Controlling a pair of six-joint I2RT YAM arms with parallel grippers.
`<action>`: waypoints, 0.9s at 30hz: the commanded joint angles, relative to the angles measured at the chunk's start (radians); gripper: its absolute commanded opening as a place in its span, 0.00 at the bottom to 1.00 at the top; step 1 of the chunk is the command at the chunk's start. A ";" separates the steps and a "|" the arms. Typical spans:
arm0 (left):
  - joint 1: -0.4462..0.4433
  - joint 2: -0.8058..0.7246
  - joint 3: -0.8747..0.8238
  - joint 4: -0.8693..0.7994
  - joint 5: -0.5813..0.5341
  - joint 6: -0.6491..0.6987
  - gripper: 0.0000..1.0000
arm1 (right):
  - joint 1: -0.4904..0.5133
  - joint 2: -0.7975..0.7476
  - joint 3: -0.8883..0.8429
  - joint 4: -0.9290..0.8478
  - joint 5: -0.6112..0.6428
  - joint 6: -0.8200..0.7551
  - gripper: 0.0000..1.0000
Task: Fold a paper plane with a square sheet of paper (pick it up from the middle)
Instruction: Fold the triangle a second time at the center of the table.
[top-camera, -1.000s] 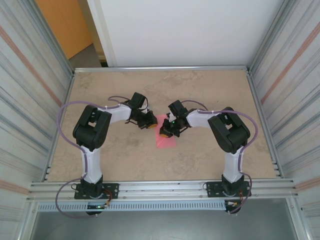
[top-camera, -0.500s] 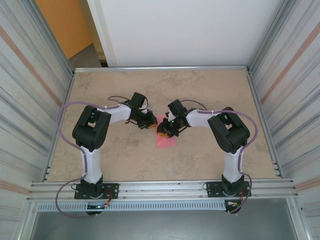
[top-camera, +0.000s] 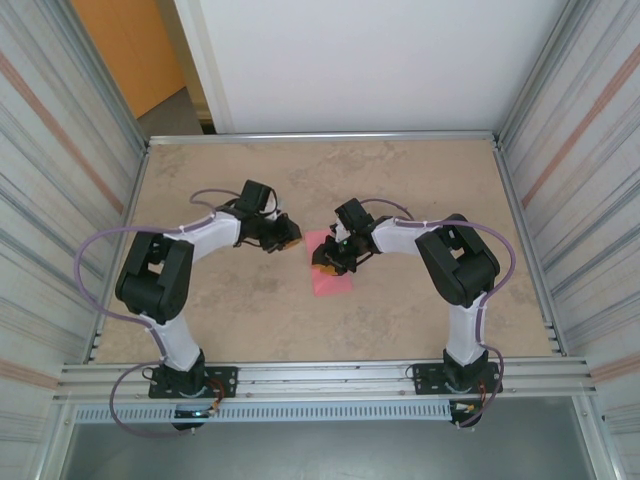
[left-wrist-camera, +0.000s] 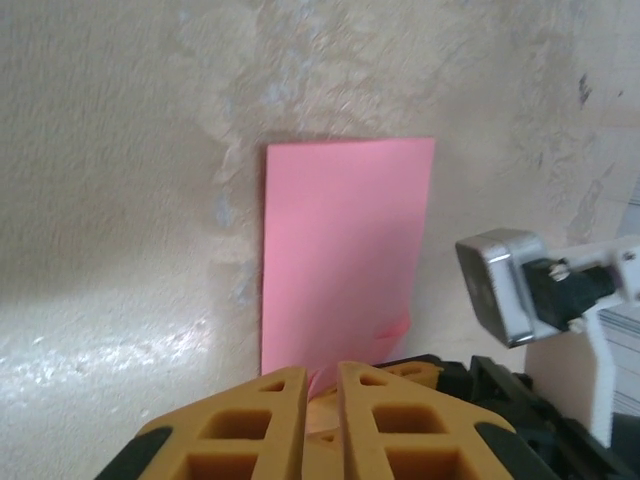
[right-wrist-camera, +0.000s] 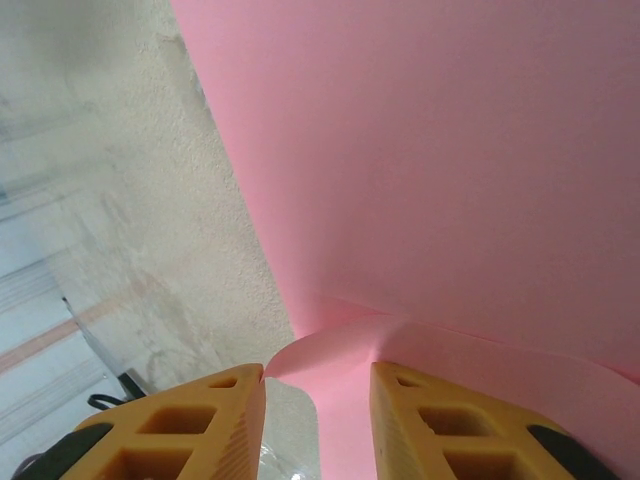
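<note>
Right gripper (right-wrist-camera: 317, 368) — jaws apart — astride square sheet of paper (right-wrist-camera: 450, 180); flap raised.

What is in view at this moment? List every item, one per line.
pink paper sheet: one, pink, flat at the table's centre, one flap lifted.
table: one, mottled beige, under everything.
ribbed side panels: two, grey with faint orange stripes, left and right of the table.
back panel: one, white, beyond the far edge.
orange panel: one, orange, far left corner.
rail: one, silver, near edge, carrying the arm bases.
left arm, right arm: two, white and black, reaching inward.
left pincer: one, yellow-orange, fingers nearly together at the paper's edge.
right pincer: one, yellow-orange, open astride the lifted flap.
</note>
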 joint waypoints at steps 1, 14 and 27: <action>-0.017 -0.044 -0.040 0.031 0.023 -0.024 0.17 | 0.008 0.052 -0.021 -0.098 0.092 -0.002 0.33; -0.054 -0.069 -0.107 0.059 0.033 -0.041 0.18 | 0.013 0.065 -0.037 -0.108 0.110 -0.011 0.40; -0.136 -0.027 -0.096 0.064 0.017 -0.032 0.06 | 0.012 0.092 -0.037 -0.145 0.130 -0.011 0.04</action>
